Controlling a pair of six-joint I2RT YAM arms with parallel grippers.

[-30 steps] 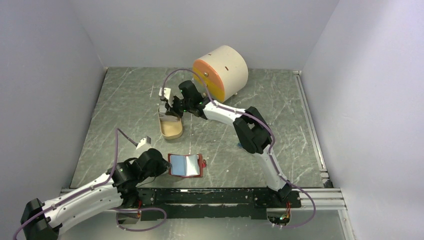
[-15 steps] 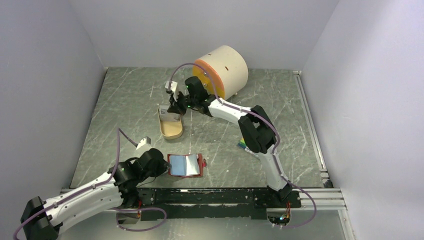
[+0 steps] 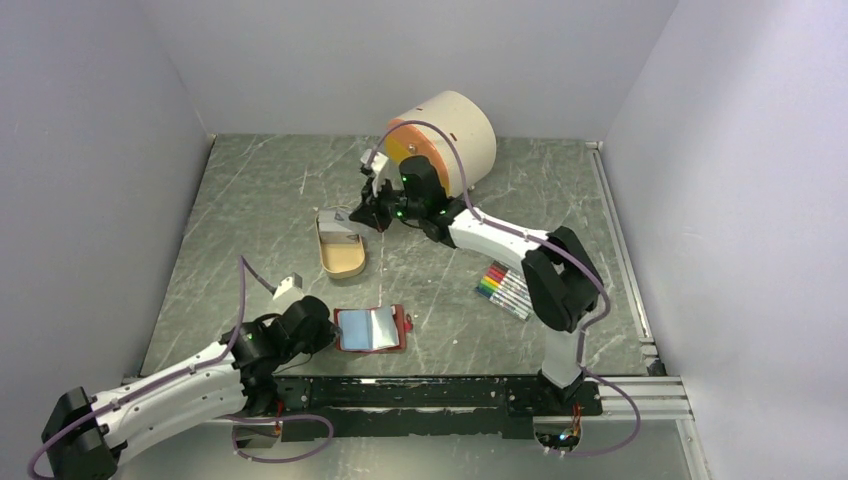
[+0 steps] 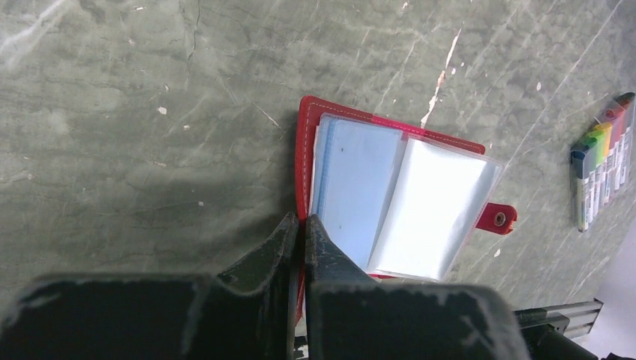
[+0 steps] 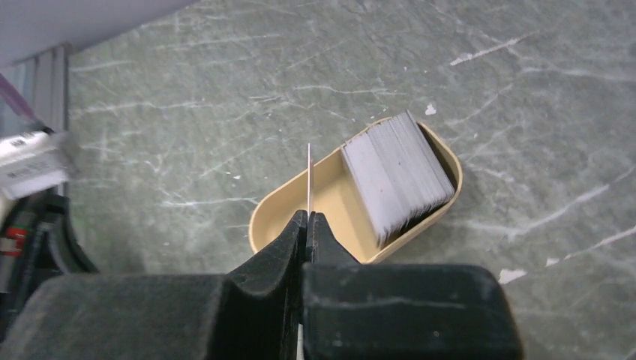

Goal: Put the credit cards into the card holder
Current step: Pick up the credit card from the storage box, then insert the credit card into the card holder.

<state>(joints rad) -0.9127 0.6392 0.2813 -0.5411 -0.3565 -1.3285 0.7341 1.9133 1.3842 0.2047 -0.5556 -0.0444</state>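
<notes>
Near, the left gripper [image 4: 300,225] pinches the left edge of the open holder [image 4: 397,202]; a weak pinch could let it slide. Farther, the right gripper [image 5: 308,221] clamps one card [image 5: 309,176] edge-on over the tray [image 5: 262,217], beside the stack [image 5: 394,176]; that shallow hold might let it twist.

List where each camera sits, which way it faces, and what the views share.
Top external: above and behind the bases, facing down on the table; both arms show.
Left wrist: on the left arm, facing down past the left jaws, shut on the edge of the open card holder; markers at right.
Right wrist: on the right arm, facing down past the right jaws pinching one credit card, onto the tan tray holding the card stack.
Shared: the top view also shows the card holder, markers and tray.
</notes>
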